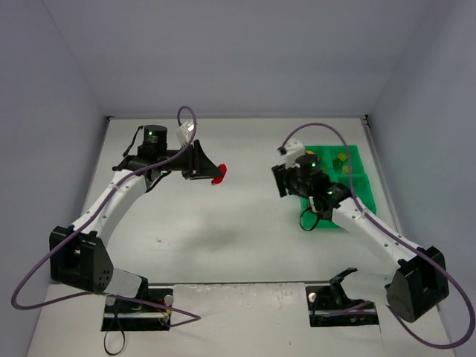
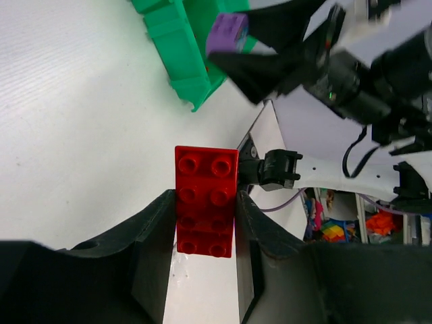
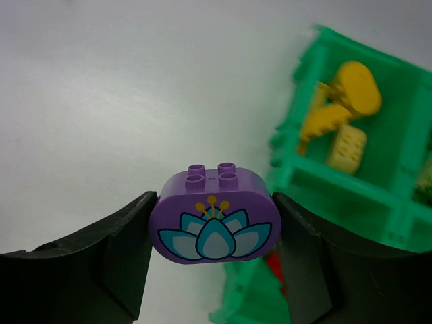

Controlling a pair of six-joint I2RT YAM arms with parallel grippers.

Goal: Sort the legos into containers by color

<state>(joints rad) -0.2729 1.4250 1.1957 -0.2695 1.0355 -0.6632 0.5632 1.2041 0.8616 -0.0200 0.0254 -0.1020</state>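
The only marking on show is a printed flower, blue and white petals under small yellow stamens, on the flat face of the purple brick (image 3: 214, 223), a rounded piece with four studs on top. The right gripper (image 3: 213, 202) grasps that brick by its two curved ends, one dark finger on each side, and in the right wrist view it hangs over the white table (image 1: 223, 223) just beside the outer wall of the green tray (image 3: 337, 192). The left gripper (image 2: 204, 197) is clenched on the red brick (image 2: 206, 172), a flat piece with two rows of studs; the fingers press its long sides and its far end sticks out past the tips. In the top view this brick is held left of the table's middle, well apart from the tray, which lies at the right under and behind the right arm. One compartment of the tray holds three yellow pieces (image 3: 358, 88), one rounded and two smaller ones beside it. A sliver of something red (image 3: 273, 266) shows in the nearer compartment (mostly hidden by the right finger). The compartment at the frame's right edge holds something yellowish green, too blurred to name.
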